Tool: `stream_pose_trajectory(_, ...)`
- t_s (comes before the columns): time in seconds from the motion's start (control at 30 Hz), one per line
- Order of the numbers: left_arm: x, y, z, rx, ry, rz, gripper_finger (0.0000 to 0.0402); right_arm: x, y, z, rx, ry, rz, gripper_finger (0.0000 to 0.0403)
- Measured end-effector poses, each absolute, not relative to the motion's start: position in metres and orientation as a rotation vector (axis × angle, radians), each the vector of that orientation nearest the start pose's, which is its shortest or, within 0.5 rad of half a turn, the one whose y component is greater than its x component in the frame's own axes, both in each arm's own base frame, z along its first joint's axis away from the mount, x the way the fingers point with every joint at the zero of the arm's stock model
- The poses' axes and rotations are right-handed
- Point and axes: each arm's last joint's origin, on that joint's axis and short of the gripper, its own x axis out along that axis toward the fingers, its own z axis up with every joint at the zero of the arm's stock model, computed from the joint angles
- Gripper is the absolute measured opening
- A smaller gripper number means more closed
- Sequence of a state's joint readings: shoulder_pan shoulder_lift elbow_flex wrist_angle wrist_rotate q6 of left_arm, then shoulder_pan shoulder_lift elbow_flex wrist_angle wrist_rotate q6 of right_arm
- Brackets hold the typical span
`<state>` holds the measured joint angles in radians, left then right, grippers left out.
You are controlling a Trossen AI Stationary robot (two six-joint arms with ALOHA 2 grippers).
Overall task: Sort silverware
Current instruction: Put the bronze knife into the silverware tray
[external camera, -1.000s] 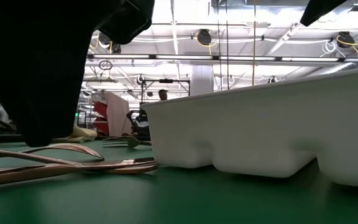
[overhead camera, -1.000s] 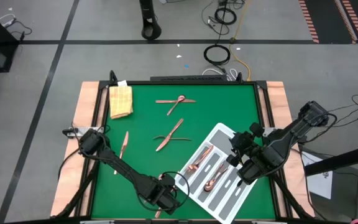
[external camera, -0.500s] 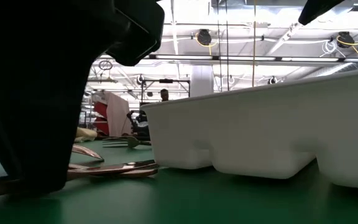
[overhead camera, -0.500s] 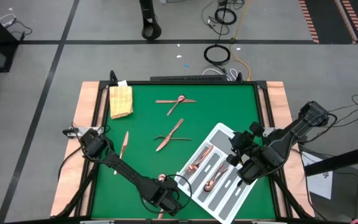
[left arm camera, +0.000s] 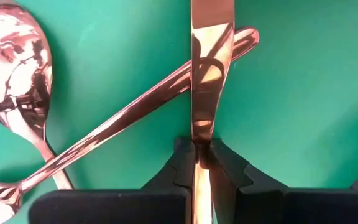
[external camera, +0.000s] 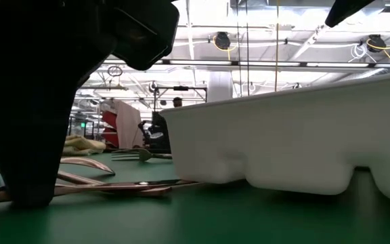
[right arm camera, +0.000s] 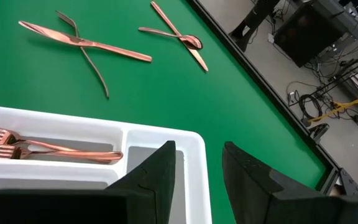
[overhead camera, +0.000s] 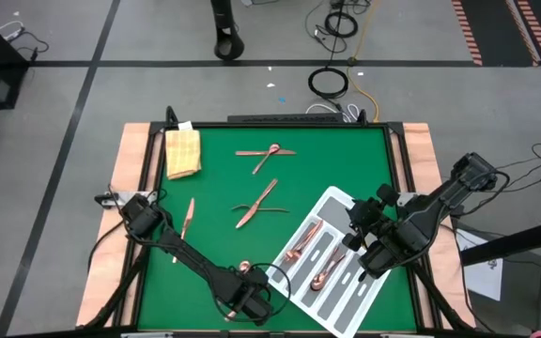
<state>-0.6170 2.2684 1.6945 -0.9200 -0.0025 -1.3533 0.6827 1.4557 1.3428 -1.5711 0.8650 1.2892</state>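
Silverware [overhead camera: 256, 205] lies scattered beside the tray [overhead camera: 344, 300], some already sorted inside.
On the green worktop [overhead camera: 336, 164], the right claw [right arm camera: 197, 163] hovers open over the tray's rim; just off the tray's corner, the left claw [left arm camera: 199, 163] pinches a knife [left arm camera: 207, 74] crossing a fork [left arm camera: 129, 118], which may drag along.

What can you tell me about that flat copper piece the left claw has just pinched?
The knife is a thin, flat, shiny rose-gold strip, mirror-bright. It lies flat on the green mat, crossing over another copper handle, with a spoon beside it. The left gripper has closed around its middle, at the table's near edge beside the white tray.
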Motion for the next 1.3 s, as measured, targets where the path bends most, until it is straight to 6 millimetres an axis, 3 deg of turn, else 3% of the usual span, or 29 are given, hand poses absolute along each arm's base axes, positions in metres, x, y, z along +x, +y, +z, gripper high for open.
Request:
stream_pose_trajectory(0.4,0.357,-0.250,0.152,-0.563,1.427,0.657,0.0001,0.192,0.128,0.312,-0.039,0.822,-0.779,0.0121)
stream_pose_trajectory(0.8,0.358,-0.251,0.160,-0.567,1.388,0.652,0.0001,0.193,0.128,0.312,-0.072,0.835,-0.761,0.0121)
stream_pose_trajectory(1.17,0.346,-0.242,0.193,-0.521,1.326,0.712,0.0001,0.202,0.131,0.311,-0.078,0.820,-0.707,0.0121)
stream_pose_trajectory(1.3,0.342,-0.240,0.209,-0.533,1.296,0.679,0.0001,0.211,0.137,0.311,-0.163,0.845,-0.570,0.0125)
